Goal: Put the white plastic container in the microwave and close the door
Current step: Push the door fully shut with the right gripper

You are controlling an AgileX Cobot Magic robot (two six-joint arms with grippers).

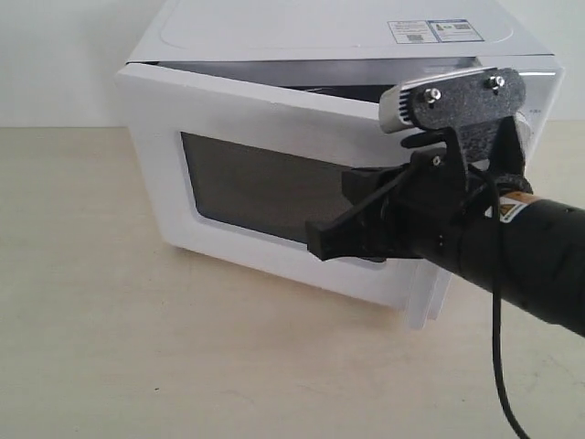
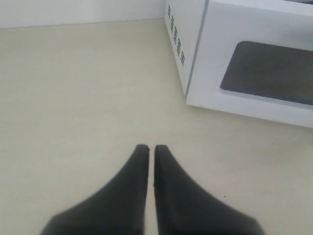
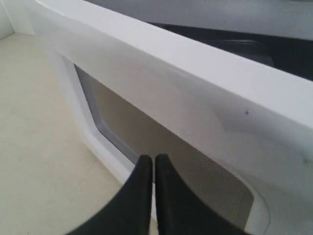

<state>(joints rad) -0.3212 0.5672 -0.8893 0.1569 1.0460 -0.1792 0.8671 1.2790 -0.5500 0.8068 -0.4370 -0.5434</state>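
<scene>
- Microwave (image 1: 338,37): glossy white box. Its door (image 1: 228,110) stands ajar, with a dark matte window.
- Right gripper (image 3: 149,160): black tapered fingers pinched together, empty, tips at the window's edge.
- Left gripper (image 2: 147,149): likewise closed and empty, over the beige table (image 2: 58,98).
- Side vent slots (image 2: 176,34) show only in the left wrist view.
- White plastic container: not visible in any view.

You see the white microwave (image 1: 338,27) standing upright. Its door (image 1: 256,187), white-framed with a dark window, hangs slightly ajar.

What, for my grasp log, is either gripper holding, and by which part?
Nothing. The left gripper is shut empty over the table; the right gripper, also shut, only has its tips at the door.
</scene>
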